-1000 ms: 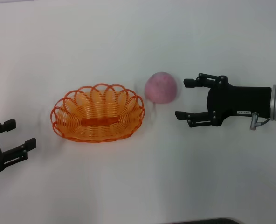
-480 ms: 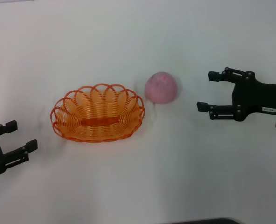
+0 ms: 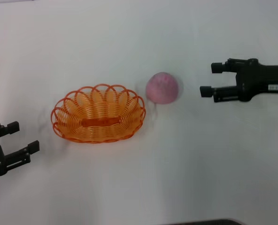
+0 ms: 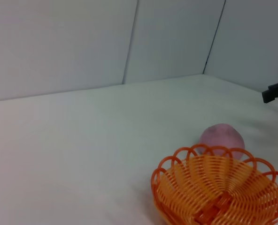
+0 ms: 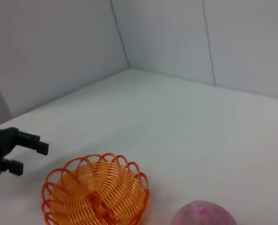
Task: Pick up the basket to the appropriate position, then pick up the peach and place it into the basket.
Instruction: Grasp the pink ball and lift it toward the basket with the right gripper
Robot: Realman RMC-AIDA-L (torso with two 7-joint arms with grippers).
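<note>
Two grippers are showing in the head view, and neither is holding anything. The right gripper (image 3: pixel 212 79) is hanging above the table (image 3: pixel 139 28) with its fingers apart, well to the right of the peach (image 3: pixel 162 87). Over the past second it has been backing away: it was sitting just beside the peach with its fingers aimed at the fruit, and it is now much farther off and a little higher in the view, with most of its arm sliding out of frame. Nothing has gone with it, since the peach is lying exactly where it was.

The left gripper (image 3: pixel 14 140) is waiting low at the left edge, fingers apart, pointed toward the basket (image 3: pixel 98 113) but well short of it. It has barely shifted.

The orange wire basket is resting on the table left of centre, open side up and empty. The peach is sitting just beside the basket's right end, outside the rim; both wrist views are showing the same pairing, fruit behind or beside the looped rim.

Judging from this, the retreat is probably clearing room so the basket can be moved first, as the task orders. The peach pick has not begun.
</note>
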